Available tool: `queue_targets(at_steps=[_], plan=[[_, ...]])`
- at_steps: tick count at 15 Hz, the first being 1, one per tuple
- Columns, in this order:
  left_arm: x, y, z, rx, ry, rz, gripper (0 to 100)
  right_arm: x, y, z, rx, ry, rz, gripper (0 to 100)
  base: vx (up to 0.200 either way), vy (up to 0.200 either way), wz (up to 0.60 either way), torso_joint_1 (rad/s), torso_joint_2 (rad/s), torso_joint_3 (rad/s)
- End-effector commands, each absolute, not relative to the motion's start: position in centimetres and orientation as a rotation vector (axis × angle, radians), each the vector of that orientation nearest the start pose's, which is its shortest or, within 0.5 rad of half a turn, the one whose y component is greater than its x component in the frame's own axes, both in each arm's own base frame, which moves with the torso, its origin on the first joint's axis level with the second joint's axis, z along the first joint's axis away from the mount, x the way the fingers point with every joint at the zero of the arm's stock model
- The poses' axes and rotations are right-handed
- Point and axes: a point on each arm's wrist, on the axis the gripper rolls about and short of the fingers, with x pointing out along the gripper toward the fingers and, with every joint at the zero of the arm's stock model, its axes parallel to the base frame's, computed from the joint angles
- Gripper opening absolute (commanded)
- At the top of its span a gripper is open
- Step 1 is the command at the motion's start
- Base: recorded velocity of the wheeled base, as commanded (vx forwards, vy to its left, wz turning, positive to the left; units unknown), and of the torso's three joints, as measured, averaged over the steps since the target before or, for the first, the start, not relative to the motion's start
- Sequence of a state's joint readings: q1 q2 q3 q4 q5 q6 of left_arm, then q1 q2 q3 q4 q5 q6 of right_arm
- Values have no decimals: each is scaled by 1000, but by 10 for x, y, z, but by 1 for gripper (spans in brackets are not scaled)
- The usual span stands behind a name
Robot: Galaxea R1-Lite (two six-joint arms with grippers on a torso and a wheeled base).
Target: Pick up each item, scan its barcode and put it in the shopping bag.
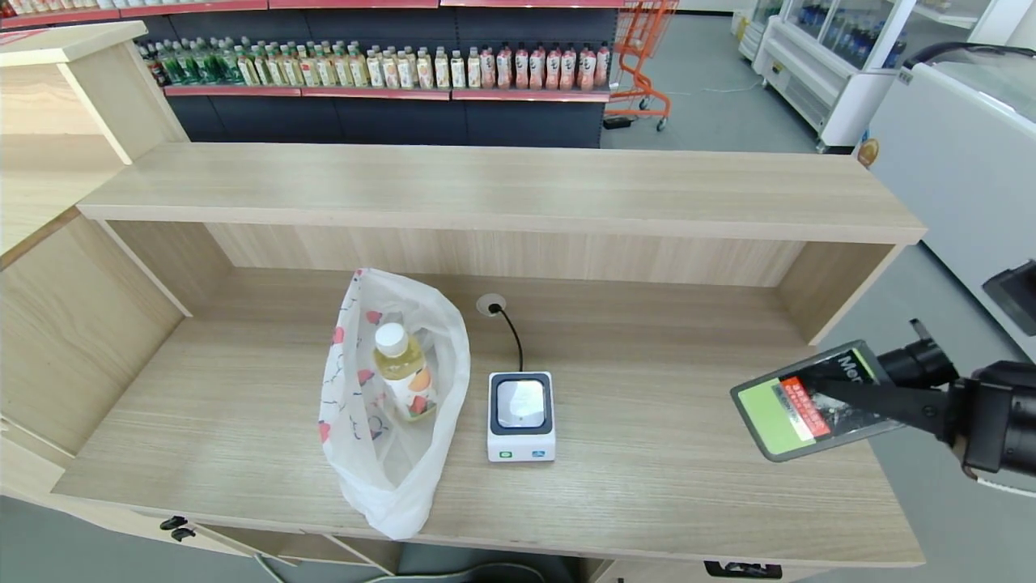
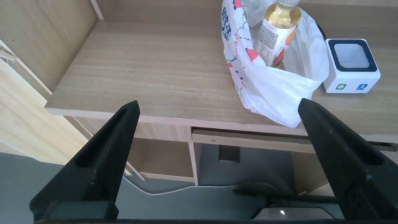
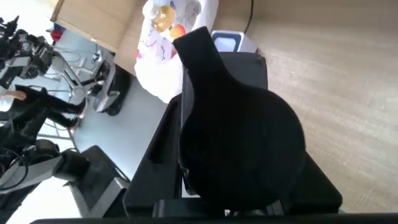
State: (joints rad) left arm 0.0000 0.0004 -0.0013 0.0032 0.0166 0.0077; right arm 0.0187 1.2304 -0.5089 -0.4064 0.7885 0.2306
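Right gripper [image 1: 858, 401] is clamped on a flat dark packet [image 1: 789, 413], its black fingers closing across the packet's face from the right. The arm comes in level from beyond the right edge of the counter [image 1: 647, 486], and the packet hangs inside that edge, raised off the wood and tilted so its face turns upward. The packet is rectangular with rounded corners, with a pale green panel, a red label beside it and a silvery patch under the fingers.

Left gripper [image 2: 217, 109] hangs out past the front edge of the counter, towards its front left corner, with its two fingers [image 2: 102, 165] spread wide.

Near the middle of the counter stands a small white scanner [image 1: 522, 414] with a dark window on top, its black cable [image 1: 514, 336] running to a hole near the back wall. Just beside it, on its left, lies the white patterned shopping bag [image 1: 388, 453], mouth open, its bottom reaching the front edge. Inside it lies a bottle [image 1: 401, 368] of yellowish drink with a white cap.
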Motion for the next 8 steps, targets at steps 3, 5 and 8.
queue_targets(at_steps=[3,5,8], plan=[[-23,0,76,9,2,17,100,197,22,169,398,541,742,0,0,0,0,0,0,0],[-23,0,76,8,2,17,100,200,22,173,426,542,737,0,0,0,0,0,0,0],[-23,0,76,6,2,17,100,201,22,178,450,534,733,0,0,0,0,0,0,0]])
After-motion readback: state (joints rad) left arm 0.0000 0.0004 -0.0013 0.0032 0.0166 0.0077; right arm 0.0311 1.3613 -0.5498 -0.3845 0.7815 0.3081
